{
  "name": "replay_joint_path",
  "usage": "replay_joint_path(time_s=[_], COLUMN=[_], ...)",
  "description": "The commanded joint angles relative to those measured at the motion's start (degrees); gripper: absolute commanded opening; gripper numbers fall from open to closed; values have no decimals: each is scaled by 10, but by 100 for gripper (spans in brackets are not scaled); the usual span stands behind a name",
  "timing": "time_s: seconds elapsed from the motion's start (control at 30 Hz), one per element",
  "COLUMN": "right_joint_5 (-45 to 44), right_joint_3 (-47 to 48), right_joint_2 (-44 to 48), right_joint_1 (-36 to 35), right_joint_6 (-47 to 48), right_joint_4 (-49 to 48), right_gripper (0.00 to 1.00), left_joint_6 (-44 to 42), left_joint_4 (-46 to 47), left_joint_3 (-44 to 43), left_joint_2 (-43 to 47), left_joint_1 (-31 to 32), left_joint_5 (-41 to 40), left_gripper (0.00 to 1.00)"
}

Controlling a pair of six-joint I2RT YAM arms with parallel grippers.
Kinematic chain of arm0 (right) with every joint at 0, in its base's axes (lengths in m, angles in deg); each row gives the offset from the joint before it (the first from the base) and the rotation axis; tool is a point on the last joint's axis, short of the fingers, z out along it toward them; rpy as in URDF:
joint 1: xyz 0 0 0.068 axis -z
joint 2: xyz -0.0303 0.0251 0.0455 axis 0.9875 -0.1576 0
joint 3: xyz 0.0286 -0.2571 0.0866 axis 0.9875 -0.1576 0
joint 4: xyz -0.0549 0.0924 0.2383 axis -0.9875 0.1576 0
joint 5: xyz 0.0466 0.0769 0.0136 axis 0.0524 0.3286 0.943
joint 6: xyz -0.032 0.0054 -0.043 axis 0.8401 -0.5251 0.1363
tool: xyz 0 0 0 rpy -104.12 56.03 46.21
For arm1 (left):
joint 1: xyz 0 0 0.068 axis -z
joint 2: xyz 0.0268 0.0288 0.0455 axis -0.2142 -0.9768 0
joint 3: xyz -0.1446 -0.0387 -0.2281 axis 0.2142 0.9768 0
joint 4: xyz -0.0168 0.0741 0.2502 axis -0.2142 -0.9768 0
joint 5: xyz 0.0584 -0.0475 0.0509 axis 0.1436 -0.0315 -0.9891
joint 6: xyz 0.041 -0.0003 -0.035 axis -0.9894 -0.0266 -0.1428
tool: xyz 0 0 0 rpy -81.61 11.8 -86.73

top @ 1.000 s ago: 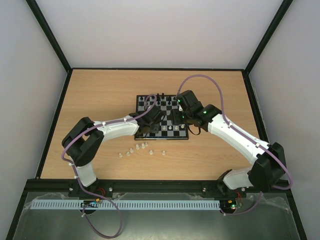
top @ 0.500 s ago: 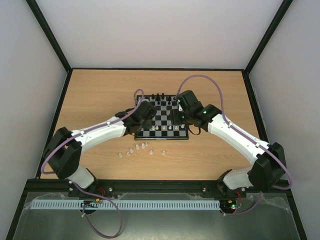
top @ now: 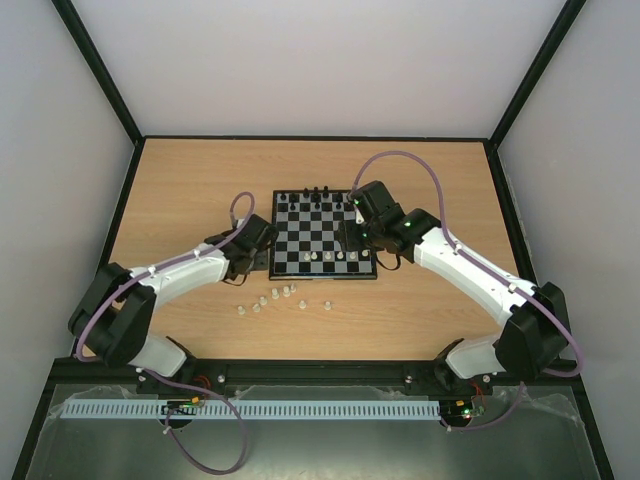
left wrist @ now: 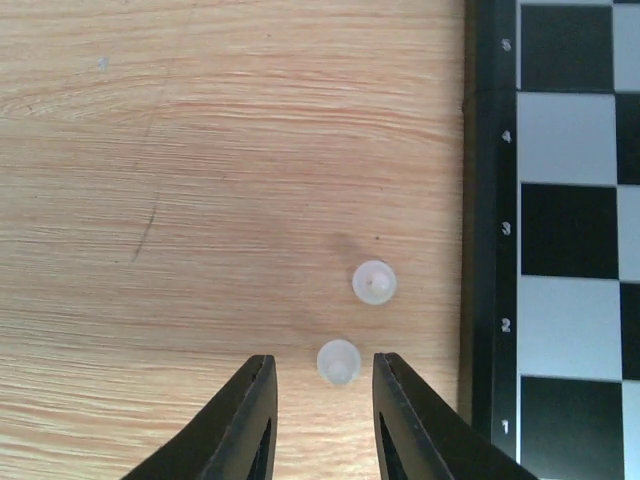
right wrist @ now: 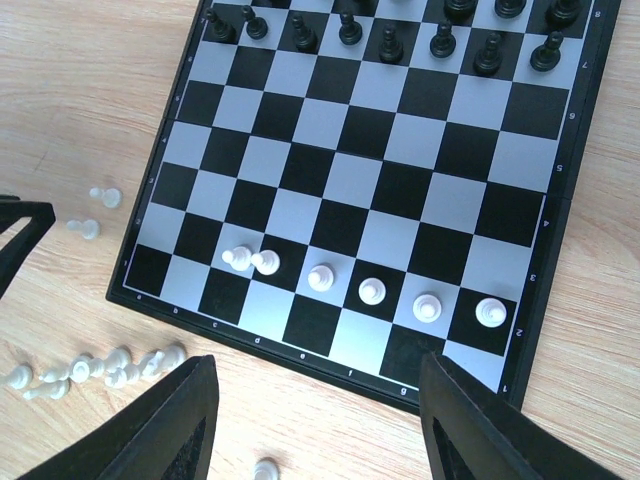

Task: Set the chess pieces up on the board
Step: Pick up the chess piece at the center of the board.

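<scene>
Two chess pieces stand on the wooden table just beside the black border of the board, and your left gripper is over the one farther from it. Its fingers are spread and hold nothing. That piece sits in the gap between the tips, a little closer to the finger on the board's side and clear of both. Your wrist camera looks straight down on it, so I cannot tell whether the tips are down at the piece's height or above it. The other piece stands just beyond the tips, apart from the first, level with the gap between the border's marks 2 and 3.

Your right gripper hangs over the near part of the board, its fingers wide apart and empty. Below it you have six white pieces standing in a line on the second row from the near edge. The two at the end toward the left arm are crowded close together, and the other four are evenly spaced, one to a square. Black pieces line the far rows. Off the board, a loose cluster of white pieces lies on the table in front of the near edge, toward the left arm's corner. Two more pieces stand apart a little further along that edge
</scene>
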Motion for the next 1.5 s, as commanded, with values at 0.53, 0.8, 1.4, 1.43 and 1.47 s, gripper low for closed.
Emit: replay_joint_path(time_s=[0.53, 0.8, 1.4, 1.43, 1.47], right_joint_5=[12, 14, 19, 20, 21], right_joint_3=[-10, -11, -13, -12, -12], right_joint_2=[-4, -5, -6, -7, -5], right_joint_1=[2, 2, 2, 2, 2], right_joint_6=[7, 8, 9, 9, 8], right_joint_4=[1, 0, -2, -2, -2], right_gripper=[56, 56, 56, 56, 56], left_joint_6=[-32, -34, -39, -39, -40], left_joint_4=[66, 73, 65, 61, 56], left_joint_3=[-46, -44, -51, -52, -54], left_joint_2=[-94, -113, -109, -104, -98], left_joint_1=[-14, -19, -24, -22, -22], left_joint_5=[8, 12, 12, 12, 13], left_gripper=[37, 32, 7, 7, 6])
